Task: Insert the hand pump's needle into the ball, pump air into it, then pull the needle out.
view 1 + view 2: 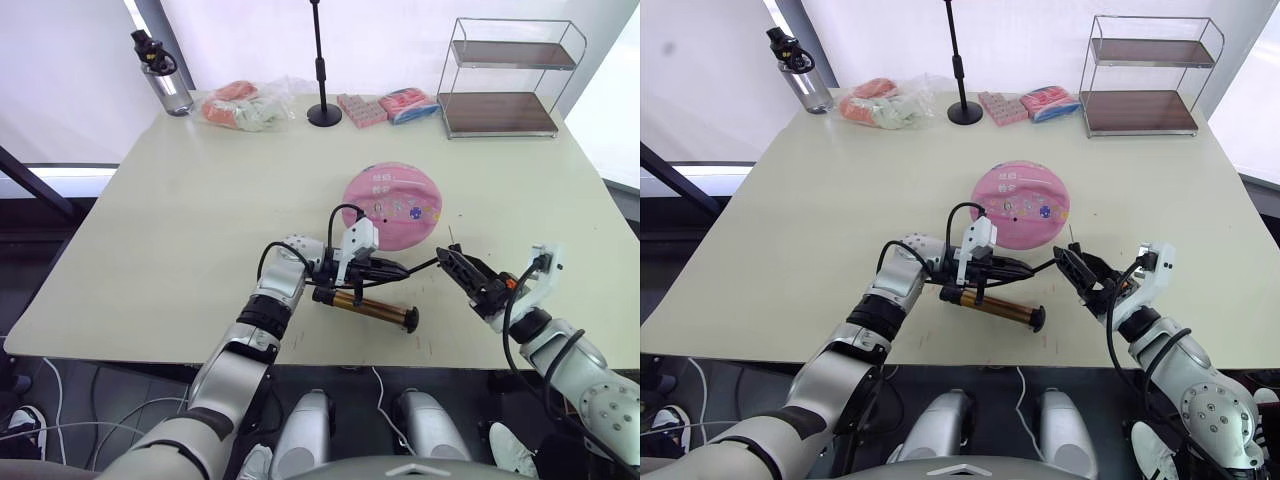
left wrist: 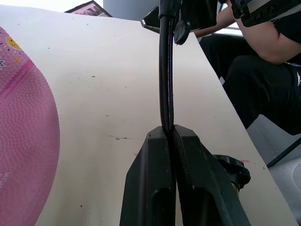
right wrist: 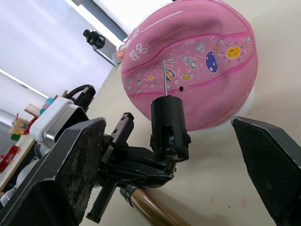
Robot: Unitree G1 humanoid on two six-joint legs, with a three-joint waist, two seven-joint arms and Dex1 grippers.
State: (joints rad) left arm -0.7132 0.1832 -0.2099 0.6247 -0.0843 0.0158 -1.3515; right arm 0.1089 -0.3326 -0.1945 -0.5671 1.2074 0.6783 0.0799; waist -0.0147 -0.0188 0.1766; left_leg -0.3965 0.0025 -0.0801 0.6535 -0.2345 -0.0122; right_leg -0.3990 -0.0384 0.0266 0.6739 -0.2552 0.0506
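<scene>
At the desk's (image 1: 150, 230) near edge, we see the hand pump (image 1: 365, 309) lying flat, its bronze barrel running roughly along that edge, with a black cap at the end toward our right. The left gripper (image 1: 392, 269) sits just beyond the barrel, its 2 black fingers (image 2: 155, 188) pressed together on the thin black hose (image 2: 165, 80), which passes between them and runs on toward the right gripper (image 1: 458, 266).

That right gripper stands near the desk's near right part, its 2 fingers (image 3: 70, 169) spread wide. Between them the hose's black fitting (image 3: 168, 127) stands upright, and the needle (image 3: 164, 77) rises from it as a thin metal pin. We cannot tell from the head views whether either finger touches the fitting; the right wrist view shows it free in the gap.

The ball (image 1: 392, 206), pink with pale lettering and small coloured prints, rests flattened around the middle of the desk, just beyond both grippers. The needle's tip is short of its surface, near a small dark spot (image 3: 181, 88) among the printed marks.

Along the far edge stand a water bottle (image 1: 160, 72), a clear bag of packets (image 1: 245, 105), a black stand (image 1: 322, 75), 2 pink packs (image 1: 385, 105) and a wire shelf (image 1: 505, 80). A seated person (image 2: 263, 61) shows past the desk in the left wrist view.
</scene>
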